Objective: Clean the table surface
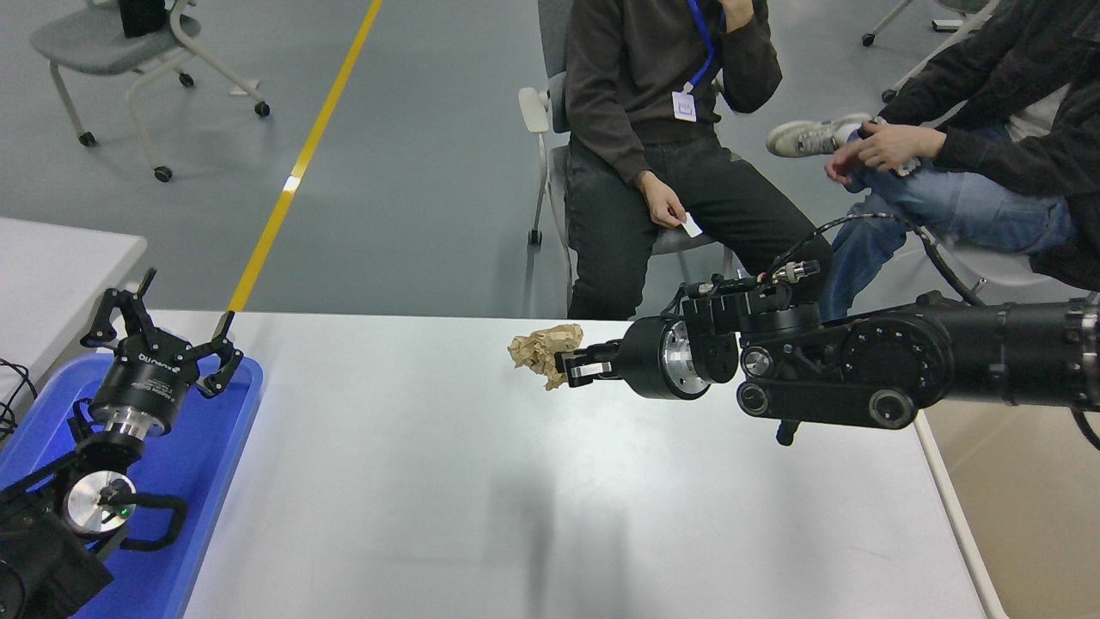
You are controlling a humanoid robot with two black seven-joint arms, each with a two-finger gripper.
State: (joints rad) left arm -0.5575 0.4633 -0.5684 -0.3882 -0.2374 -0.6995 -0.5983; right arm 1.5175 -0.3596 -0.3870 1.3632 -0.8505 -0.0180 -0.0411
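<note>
The table surface (412, 481) is a wide light grey-white top filling the lower picture. My right gripper (563, 368) is shut on a crumpled brown paper ball (540, 350) and holds it well above the table; its shadow falls on the tabletop below. The right arm reaches in from the right edge, raised and level. My left gripper (163, 331) is parked at the lower left over the blue tray, fingers spread open and empty.
A blue plastic tray (215, 447) lies at the table's left end. A beige bin (1023, 507) stands off the right end. Two people sit on chairs beyond the far edge (670, 129), (988, 146). A smaller white table (51, 266) is at the left.
</note>
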